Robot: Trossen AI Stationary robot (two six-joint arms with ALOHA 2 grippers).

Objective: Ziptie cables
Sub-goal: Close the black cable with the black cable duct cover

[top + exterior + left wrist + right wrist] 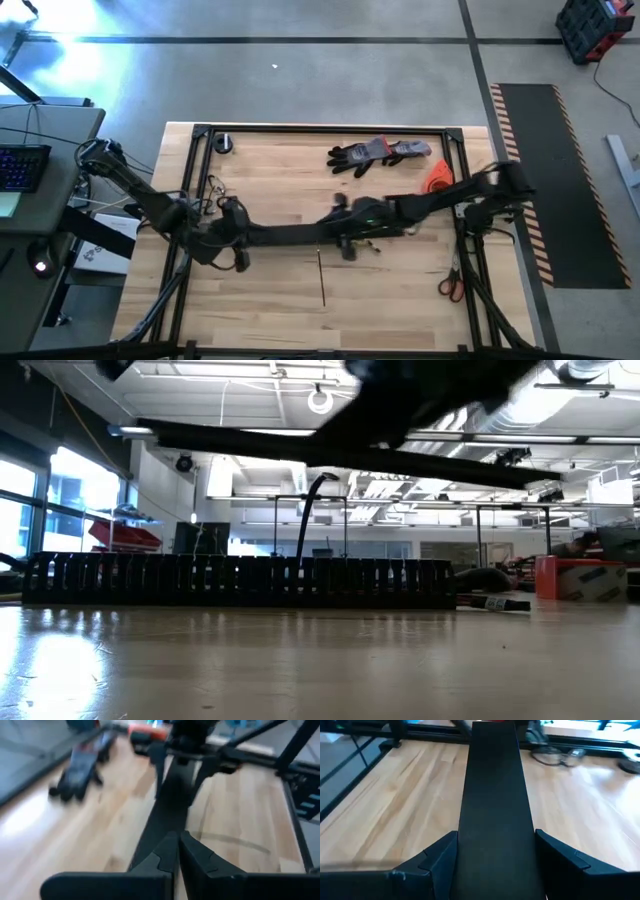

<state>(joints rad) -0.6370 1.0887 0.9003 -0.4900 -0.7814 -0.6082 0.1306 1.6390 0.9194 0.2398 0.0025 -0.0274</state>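
The left gripper (pixel 176 851) had its fingers pressed together on nothing, above one end of a flat plain black strip (pixel 494 795), while the right gripper (pixel 495 852) held the strip near its middle with its fingers spread across the strip's full width, touching both long edges. The strip hung tilted, its left end higher, above the wooden table (pixel 400 290), about over its middle, and in the low view it showed as a dark band above the long black slotted bar (pixel 240 582) that lay on the table. A pair of glasses lay near the table's left-hand edge, behind the left arm, apart from both grippers and untouched; the right wrist view also showed them as thin loops on the wood past the strip's far end. They looked very light, limp and springy, so a single wire would likely slip from a pinch; gathering the bunch and gripping it near mid-length seemed the safer hold. Grey and black work gloves (pixel 375 153), an orange object (pixel 438 178) and orange-handled scissors (pixel 450 287) lay elsewhere on the table. No brand, label or writing could be read anywhere.
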